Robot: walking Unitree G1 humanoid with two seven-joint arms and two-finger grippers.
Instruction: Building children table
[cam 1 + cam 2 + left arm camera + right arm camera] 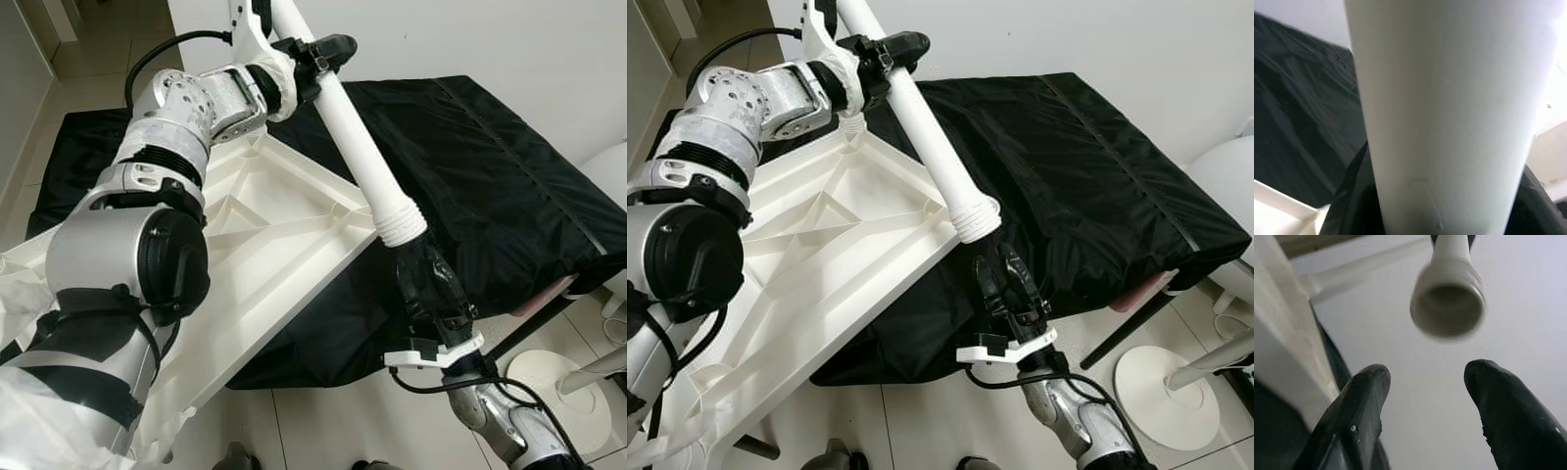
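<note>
Two pincers: left pincer (pixel 318 54) grips table leg (pixel 362 147); right pincer (pixel 426 279) gapes beneath.

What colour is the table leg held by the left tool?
White; the table leg shows best in the left eye view.

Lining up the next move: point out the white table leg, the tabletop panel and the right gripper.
white table leg (pixel 362 147), left eye view, middle of the smooth shaft.
tabletop panel (pixel 284 230), left eye view, ribbed underside near its corner.
right gripper (pixel 1425 382), right wrist view, gap between its open fingertips.
</note>
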